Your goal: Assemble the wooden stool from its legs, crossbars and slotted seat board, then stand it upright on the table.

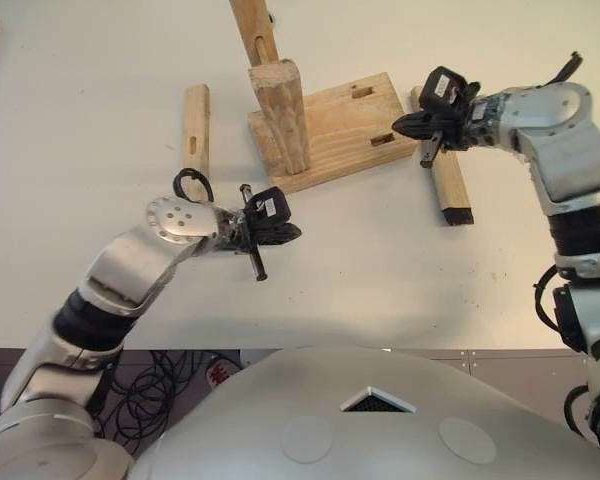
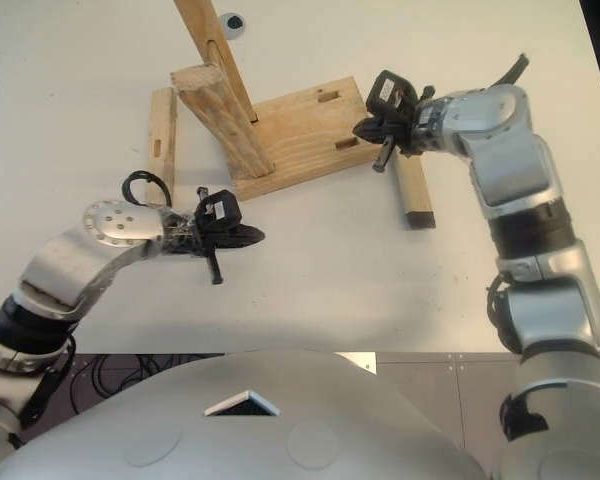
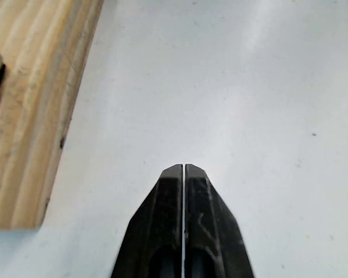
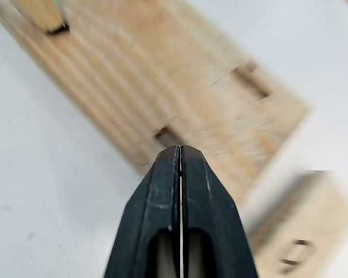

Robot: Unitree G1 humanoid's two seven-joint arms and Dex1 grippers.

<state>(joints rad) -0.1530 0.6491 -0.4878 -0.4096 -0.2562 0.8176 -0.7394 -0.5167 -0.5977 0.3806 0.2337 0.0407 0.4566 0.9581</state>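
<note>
Seat board [image 1: 345, 125] lies flat on the white table [image 1: 80, 250], toward the far middle and turned at an angle. Two posts rise from its left half. The thick leg [image 1: 285, 115] stands upright near the front-left corner. The second leg [image 1: 252, 25], thinner and with a slot cut in its side, stands behind it at the far corner and runs out of the top of the head views. How far either one goes into the board is hidden, so I cannot tell how it is seated. On the board's right half, two slots [image 4: 168, 136] hold nothing.

The slotted bar [image 1: 196, 130] lies flat on the table just left of the board, apart from it. The dark-ended bar [image 1: 450, 185] lies along the board's right edge with its dark end toward the robot.

The right hand [image 1: 398, 122] is above the board's right edge, over the dark-ended bar. Its fingers are pressed together on nothing, and its tip is at the nearer slot; I cannot tell if it touches. The left hand [image 1: 295, 233] is over bare table just in front of the board's near edge, its fingers likewise pressed together and carrying nothing.
</note>
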